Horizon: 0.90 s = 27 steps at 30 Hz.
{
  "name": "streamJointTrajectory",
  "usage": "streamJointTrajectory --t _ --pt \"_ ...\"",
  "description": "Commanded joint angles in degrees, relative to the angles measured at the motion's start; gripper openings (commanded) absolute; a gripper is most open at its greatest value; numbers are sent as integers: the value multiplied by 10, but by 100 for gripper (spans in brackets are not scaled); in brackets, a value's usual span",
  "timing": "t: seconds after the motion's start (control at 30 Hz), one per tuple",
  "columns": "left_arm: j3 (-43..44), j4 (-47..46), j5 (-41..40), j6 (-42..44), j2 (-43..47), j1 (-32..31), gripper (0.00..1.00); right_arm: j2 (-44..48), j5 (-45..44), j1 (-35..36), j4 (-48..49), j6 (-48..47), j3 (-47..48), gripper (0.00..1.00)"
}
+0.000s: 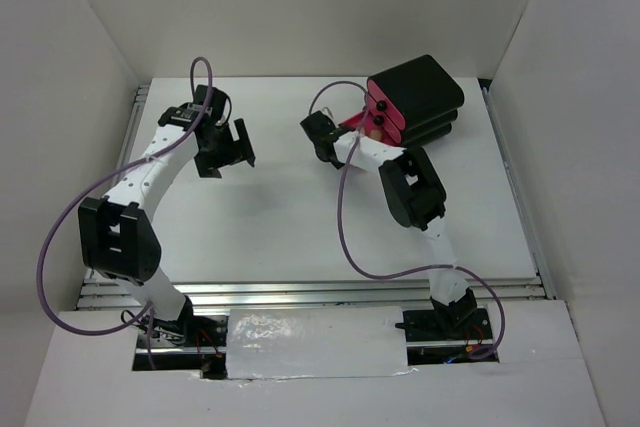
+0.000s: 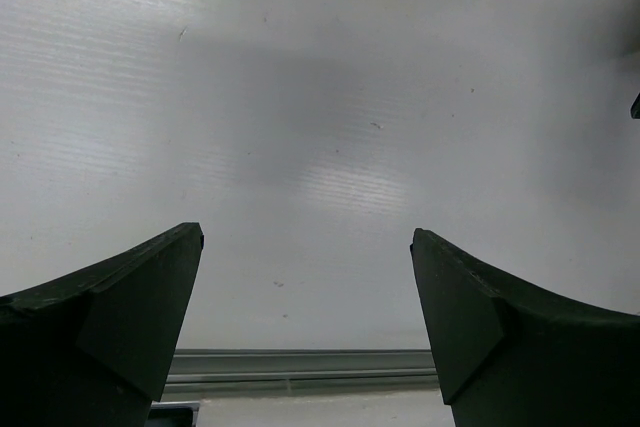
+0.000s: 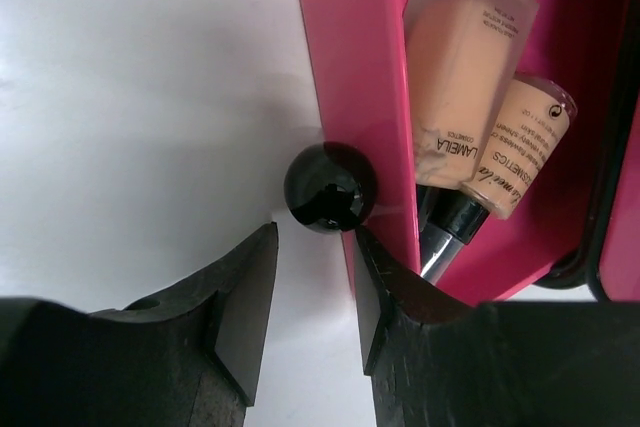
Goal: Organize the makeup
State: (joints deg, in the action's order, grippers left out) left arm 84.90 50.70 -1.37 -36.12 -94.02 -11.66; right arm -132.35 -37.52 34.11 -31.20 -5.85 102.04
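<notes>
My right gripper point(image 3: 312, 237) has its jaws parted and grips nothing. The round black drawer knob point(image 3: 330, 187) sits just past the tips at twelve o'clock. The two tan plastic bottles with black caps point(image 3: 455, 57) lie in the pulled-out pink plastic drawer point(image 3: 350, 67) at one o'clock, long axes pointing away, caps nearest. My left gripper point(image 2: 307, 247), spread wide and empty, is well apart, so the right arm is nearer.

Inside the pink drawer point(image 3: 350, 67), "LAMEILA" is printed in dark capitals on the larger tan bottle point(image 3: 455, 57), with small type beside it. On the smaller tan bottle point(image 3: 525, 137), "COSMETICS" is printed beside a script brand name. The finer lines cannot be read.
</notes>
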Motion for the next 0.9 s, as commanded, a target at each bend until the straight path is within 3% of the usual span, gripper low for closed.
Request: streamJointTrajectory --t 0.0,0.5,0.87 --pt "28 6 3 10 -8 3 99 -12 -24 -34 2 11 27 44" --pt "55 11 3 9 -35 3 99 -15 -18 -78 -6 14 59 46" --pt "71 12 8 10 -54 3 99 -2 -55 -102 11 0 33 48"
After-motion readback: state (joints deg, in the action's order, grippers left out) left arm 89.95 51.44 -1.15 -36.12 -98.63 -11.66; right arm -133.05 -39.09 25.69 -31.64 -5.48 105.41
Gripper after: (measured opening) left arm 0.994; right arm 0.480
